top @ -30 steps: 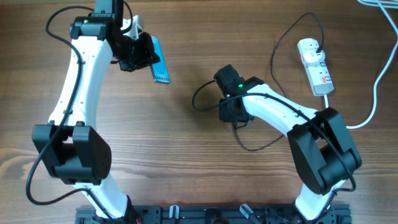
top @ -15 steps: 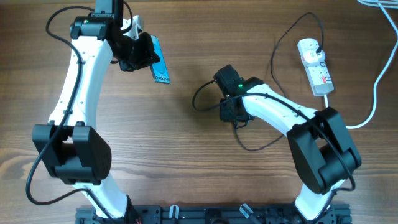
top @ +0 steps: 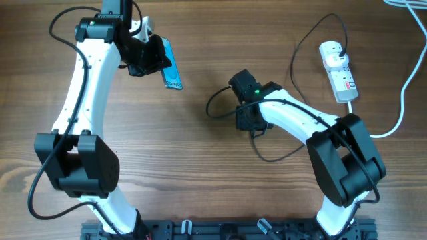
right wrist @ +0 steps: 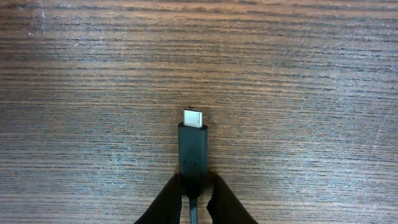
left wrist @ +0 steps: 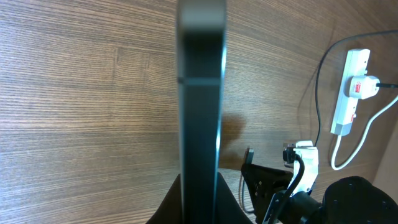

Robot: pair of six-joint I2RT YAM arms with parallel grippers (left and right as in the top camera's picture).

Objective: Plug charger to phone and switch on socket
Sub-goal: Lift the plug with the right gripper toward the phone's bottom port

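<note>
Cyan phone [top: 173,70]: it sits at about 11 o'clock on the overhead view, lifted and tilted. Your left wrist camera sees only its dark edge.
Left gripper [top: 155,59]: you have it clamped on the phone, one finger on each face.
Right gripper [right wrist: 194,190]: it is near the middle of the wood table [top: 200,180], closing around the rear end of the charger connector [right wrist: 192,146], behind its bare metal tip, but not yet gripping it. In the wrist view the tip points to 12 o'clock, over plain wood.
Gap: from the connector, the phone lies toward 10 o'clock, well apart. Nothing is mated yet.
Charger cable [top: 270,159]: it loops out from your right gripper, sags toward 5 o'clock, then climbs to the socket.
Socket [top: 339,72]: the white strip lies at 2 o'clock, with a plug seated in it. You cannot tell from these views whether its switch is on.
Done, as judged: the phone is in hand, the connector not yet.
Left, as judged: grip the connector, bring the tip to the phone's port, push it in, then press the socket's switch.
</note>
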